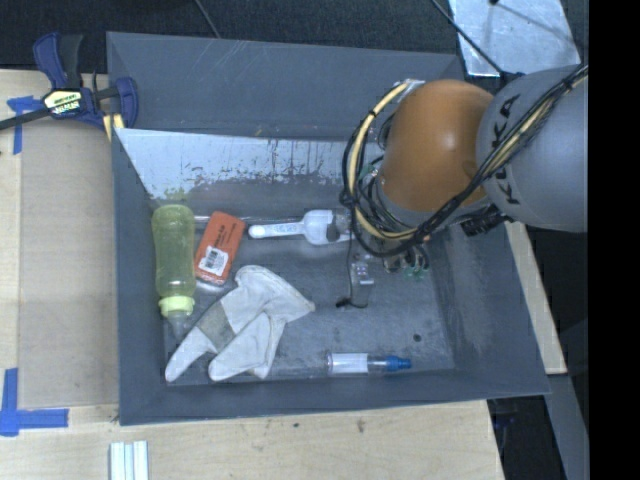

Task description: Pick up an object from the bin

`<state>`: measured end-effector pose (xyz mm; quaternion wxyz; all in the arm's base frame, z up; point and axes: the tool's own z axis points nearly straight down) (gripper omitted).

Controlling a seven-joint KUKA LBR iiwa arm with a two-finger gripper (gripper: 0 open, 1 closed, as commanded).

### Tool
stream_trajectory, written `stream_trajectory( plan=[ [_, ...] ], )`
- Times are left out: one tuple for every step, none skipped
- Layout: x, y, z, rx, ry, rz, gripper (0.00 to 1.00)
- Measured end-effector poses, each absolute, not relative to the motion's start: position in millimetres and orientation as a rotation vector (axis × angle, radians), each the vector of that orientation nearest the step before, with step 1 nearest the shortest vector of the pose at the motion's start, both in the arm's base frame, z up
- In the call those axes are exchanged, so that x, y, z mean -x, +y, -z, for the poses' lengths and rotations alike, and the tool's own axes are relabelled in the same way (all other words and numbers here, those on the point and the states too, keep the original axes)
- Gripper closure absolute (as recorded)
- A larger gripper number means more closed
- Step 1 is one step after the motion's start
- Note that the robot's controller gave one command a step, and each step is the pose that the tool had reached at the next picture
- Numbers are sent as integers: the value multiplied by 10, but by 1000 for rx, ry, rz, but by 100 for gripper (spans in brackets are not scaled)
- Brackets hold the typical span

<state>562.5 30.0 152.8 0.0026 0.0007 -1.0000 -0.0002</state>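
Observation:
My gripper (358, 286) hangs below the arm's wrist over the bin floor, right of the middle. Nothing is visible in it. A crumpled white glove (250, 320) lies just to its left. Above it, a white handled tool with a rounded head (305, 228) lies flat, its head close to the wrist. A clear tube with a blue cap (367, 365) lies near the front wall, below the gripper.
A yellow-green bottle (174, 256) lies lengthwise along the left wall. Beside it is an orange box with a white label (218, 249). The arm's orange cover and cables hang over the bin's right half.

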Motion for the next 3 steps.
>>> stream_trajectory(
  plan=[
    [-5645,299,-1575,-1,-3145,1,0],
    [-5563,604,-1184,-332,-3136,-3,0],
    [-5341,845,-1086,-449,-3106,1,0]
  ],
)
